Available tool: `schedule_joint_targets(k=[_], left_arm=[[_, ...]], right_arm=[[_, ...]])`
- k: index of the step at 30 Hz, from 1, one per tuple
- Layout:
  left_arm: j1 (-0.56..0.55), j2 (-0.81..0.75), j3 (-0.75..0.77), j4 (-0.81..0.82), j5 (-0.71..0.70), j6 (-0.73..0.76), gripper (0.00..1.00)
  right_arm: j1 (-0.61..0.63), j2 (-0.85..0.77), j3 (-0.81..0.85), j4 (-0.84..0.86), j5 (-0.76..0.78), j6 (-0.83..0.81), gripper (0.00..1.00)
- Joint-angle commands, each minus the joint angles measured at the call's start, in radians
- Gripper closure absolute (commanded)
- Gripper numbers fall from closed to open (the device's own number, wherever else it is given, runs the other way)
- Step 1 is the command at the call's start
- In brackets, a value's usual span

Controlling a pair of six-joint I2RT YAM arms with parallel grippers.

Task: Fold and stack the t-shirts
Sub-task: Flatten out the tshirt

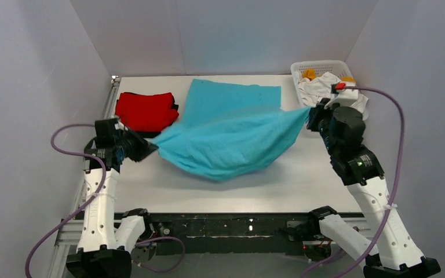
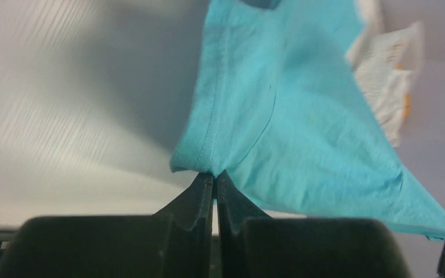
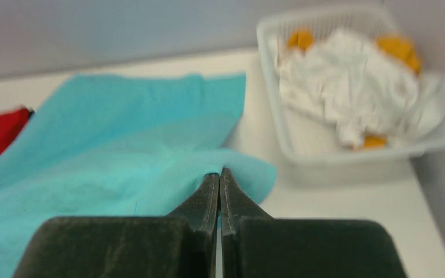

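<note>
Grips the turquoise t-shirt (image 1: 226,139) at two corners. Nearest, left claw (image 1: 152,146) clamped together on the hemmed left corner; a little farther back, right claw (image 1: 311,113) pinched tight on the right corner. Holds the cloth raised and stretched between both, middle sagging toward the counter (image 1: 301,185), far edge lying flat on it. Behind the left claw, a folded red t-shirt (image 1: 146,110), touching the turquoise edge. At the far right corner, a basket (image 1: 296,72) with a crumpled white t-shirt (image 1: 320,87) over orange cloth (image 1: 309,73).

White links (image 1: 98,202), black joints (image 1: 347,124); purple cables (image 1: 402,130) loop alongside; end effectors (image 2: 214,179) black, tapered.
</note>
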Motion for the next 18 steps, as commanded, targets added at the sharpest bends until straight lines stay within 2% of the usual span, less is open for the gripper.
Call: schedule_joint_targets(k=[1, 5, 7, 9, 12, 15, 17, 18], left_arm=[[-0.006, -0.110, -0.304, -0.189, 0.032, -0.090, 1.00], [-0.023, -0.121, -0.413, -0.334, -0.022, -0.041, 1.00], [-0.024, -0.097, -0.437, -0.374, -0.043, -0.030, 1.00], [-0.026, -0.071, -0.459, -0.376, -0.031, -0.032, 0.94], [-0.028, -0.046, -0.471, -0.376, -0.041, -0.028, 0.96], [-0.028, -0.037, -0.467, -0.378, -0.072, -0.023, 0.93], [-0.027, -0.039, -0.455, -0.385, -0.080, -0.012, 0.85], [-0.029, -0.040, -0.450, -0.397, -0.087, -0.007, 0.72]], right_arm=[[-0.006, -0.060, -0.195, -0.277, 0.057, 0.321, 0.99], [-0.006, -0.041, -0.307, -0.446, 0.048, 0.471, 0.99], [-0.006, 0.008, -0.348, -0.462, 0.005, 0.494, 0.99], [-0.006, 0.060, -0.386, -0.443, -0.007, 0.510, 0.99], [-0.006, 0.156, -0.392, -0.442, 0.061, 0.534, 0.99], [-0.006, 0.246, -0.369, -0.426, 0.166, 0.537, 0.99], [-0.007, 0.302, -0.344, -0.422, 0.244, 0.543, 0.99], [-0.008, 0.328, -0.329, -0.427, 0.276, 0.550, 0.99]])
